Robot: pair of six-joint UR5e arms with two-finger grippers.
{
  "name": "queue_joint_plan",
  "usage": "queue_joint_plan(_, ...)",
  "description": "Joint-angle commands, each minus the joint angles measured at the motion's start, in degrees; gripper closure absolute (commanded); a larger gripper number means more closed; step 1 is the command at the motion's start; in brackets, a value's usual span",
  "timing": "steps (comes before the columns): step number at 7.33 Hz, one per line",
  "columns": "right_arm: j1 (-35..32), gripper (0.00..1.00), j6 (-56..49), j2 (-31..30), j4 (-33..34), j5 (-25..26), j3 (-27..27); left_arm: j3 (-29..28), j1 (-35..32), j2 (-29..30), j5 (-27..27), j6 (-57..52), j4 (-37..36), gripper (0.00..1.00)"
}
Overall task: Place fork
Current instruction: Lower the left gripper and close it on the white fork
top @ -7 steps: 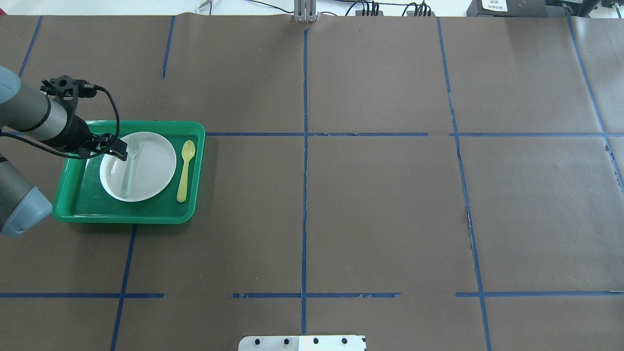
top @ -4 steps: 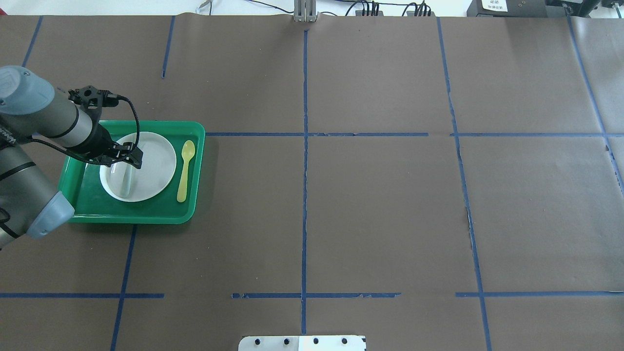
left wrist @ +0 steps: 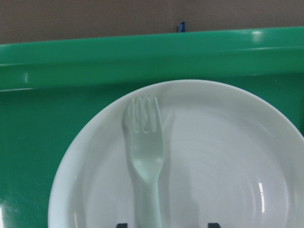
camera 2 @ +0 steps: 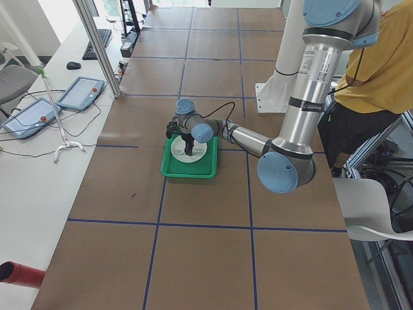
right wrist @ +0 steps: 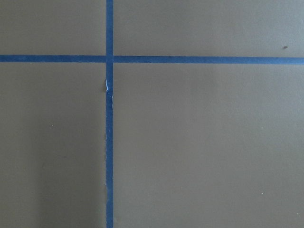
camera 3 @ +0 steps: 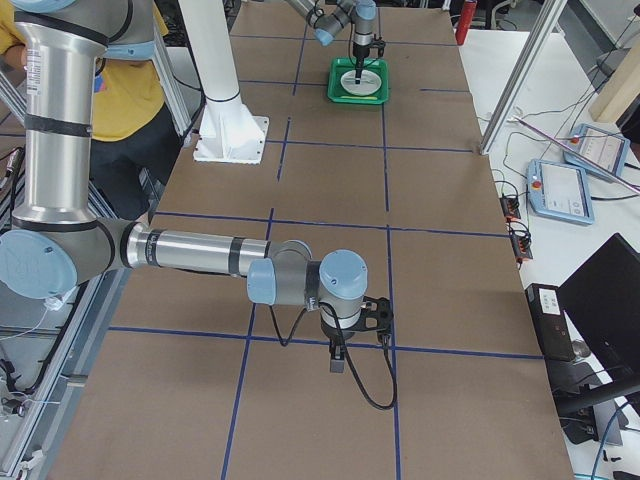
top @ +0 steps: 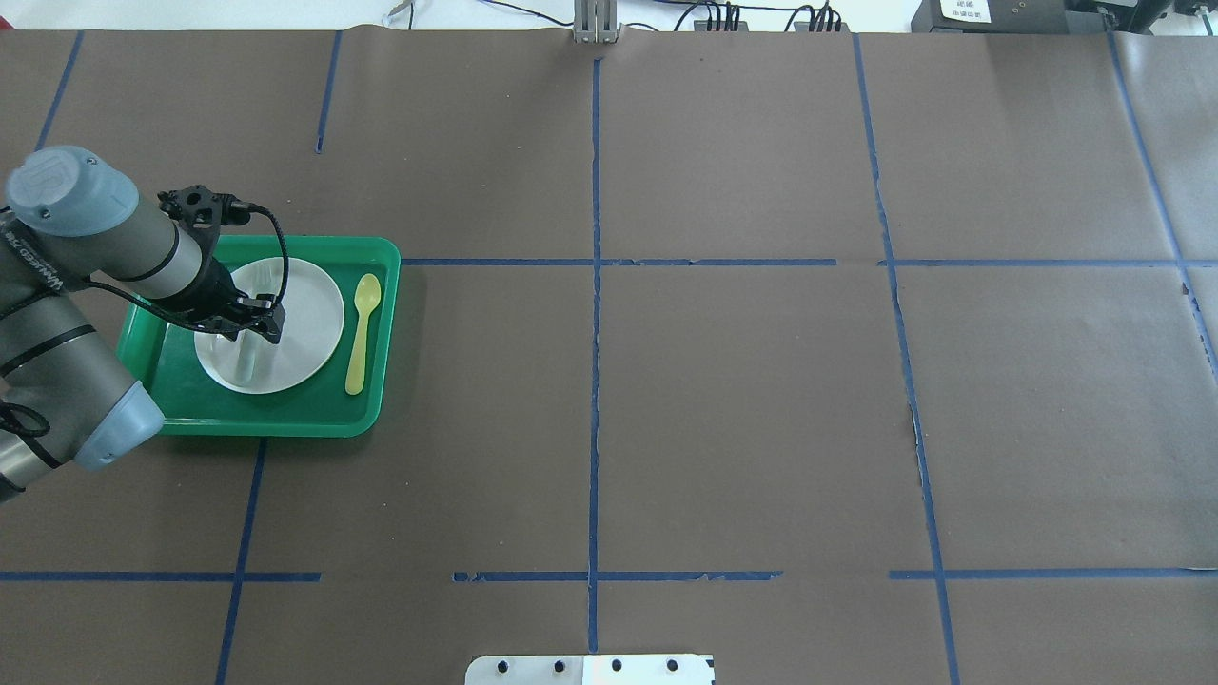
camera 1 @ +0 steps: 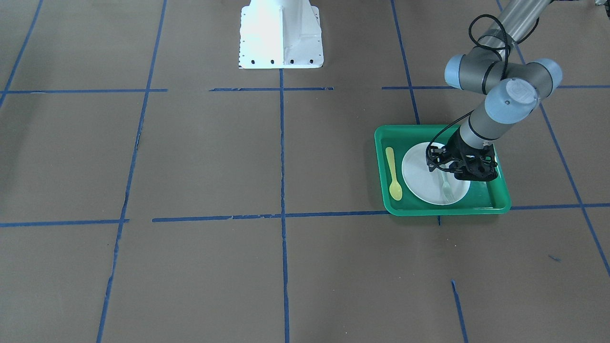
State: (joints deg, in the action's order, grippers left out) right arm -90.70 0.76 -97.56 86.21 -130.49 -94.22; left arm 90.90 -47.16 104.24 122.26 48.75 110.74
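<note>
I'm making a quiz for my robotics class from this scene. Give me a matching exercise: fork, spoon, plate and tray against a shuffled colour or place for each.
Things:
1. fork
2. spoon
3. plate
4. tray

Descriptions:
A. green
B. lying on the plate
C. yellow
D. white and round

Pairs: 1-B, 2-C, 3-D, 4-A

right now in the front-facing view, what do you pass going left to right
white base mount → green tray, its left rim → yellow spoon → white plate. The fork and the closing left gripper overlap the plate, so they are left out.
</note>
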Motion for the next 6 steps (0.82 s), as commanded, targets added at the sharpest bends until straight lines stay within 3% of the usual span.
queue_joint_plan(1, 0.00, 0.00, 0.03, 0.00, 0.01, -0.03, 0.00, -0.19, 0.05, -0.09, 0.00, -0.32, 0.00, 0.53)
queue_joint_plan(2, 0.00, 0.00, 0.03, 0.00, 0.01, -0.03, 0.00, -0.19, 0.05, -0.09, 0.00, -0.41, 0.00, 0.61)
queue_joint_plan(4, 0.00, 0.00, 0.03, 0.00, 0.01, -0.03, 0.00, -0.02, -0.13, -0.35, 0.00, -0.41, 0.00, 0.95)
queue_joint_plan(6, 0.00, 0.00, 0.03, 0.00, 0.01, -0.03, 0.00, 0.77, -1.61, -0.44, 0.34, -0.41, -0.18, 1.00)
